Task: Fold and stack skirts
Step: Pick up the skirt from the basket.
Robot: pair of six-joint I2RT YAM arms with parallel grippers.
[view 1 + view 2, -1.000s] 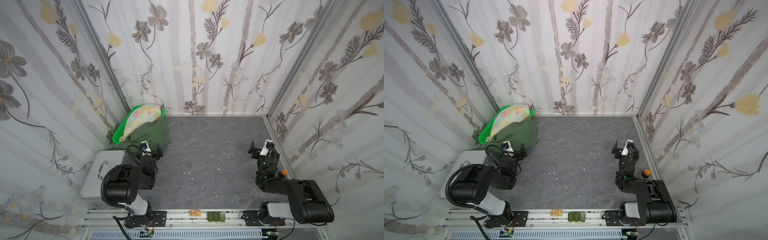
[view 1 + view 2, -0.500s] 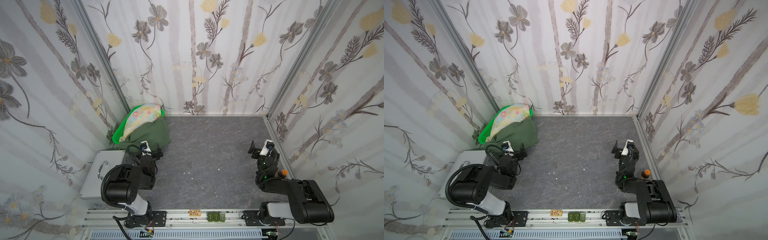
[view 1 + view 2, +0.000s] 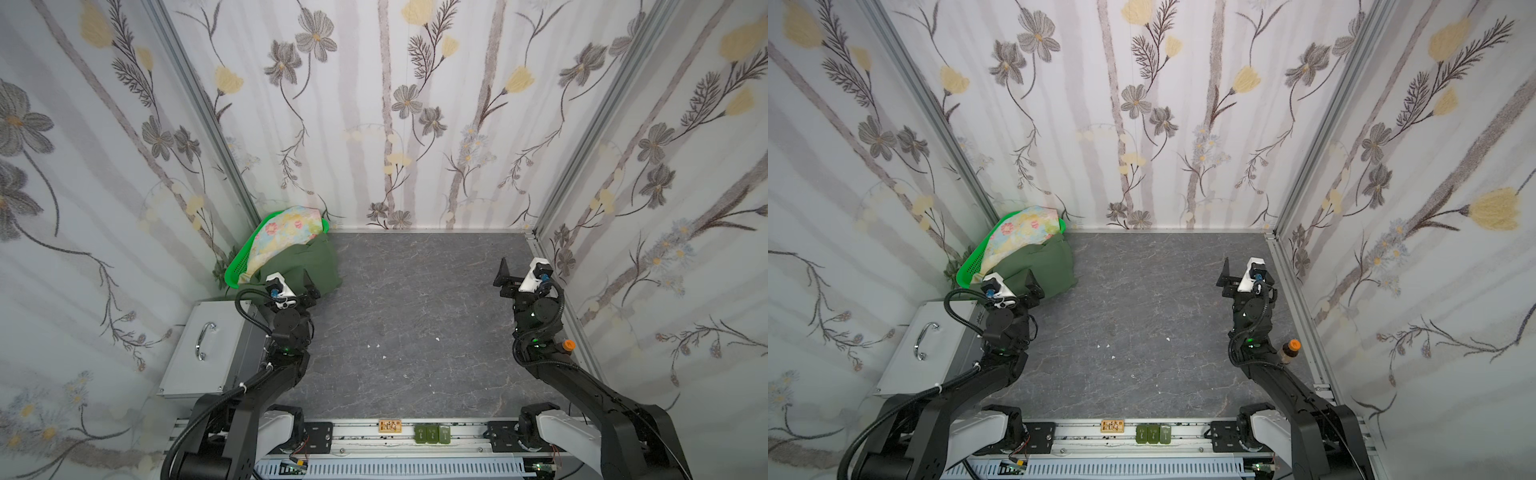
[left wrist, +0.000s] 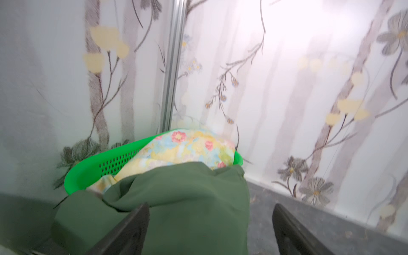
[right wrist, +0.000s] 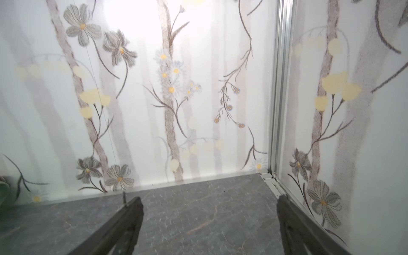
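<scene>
The dark olive-green skirt (image 3: 316,262) (image 3: 1050,266) hangs crumpled out of a bright green basket (image 3: 239,266) at the back left corner and spills onto the floor. The pastel floral skirt (image 3: 286,232) (image 3: 1021,230) lies bunched in the basket behind it. My left gripper (image 3: 297,284) stands open just in front of the olive skirt. In the left wrist view the olive skirt (image 4: 176,198) lies between and under the left gripper (image 4: 209,206), with the floral skirt (image 4: 192,148) beyond. My right gripper (image 3: 521,270) (image 5: 209,198) is open over bare floor near the right wall.
A grey metal box with a handle (image 3: 208,345) sits left of the left arm. An orange-capped bottle (image 3: 567,345) stands by the right wall. Flowered walls close three sides. A rail with small green blocks (image 3: 432,432) runs along the front.
</scene>
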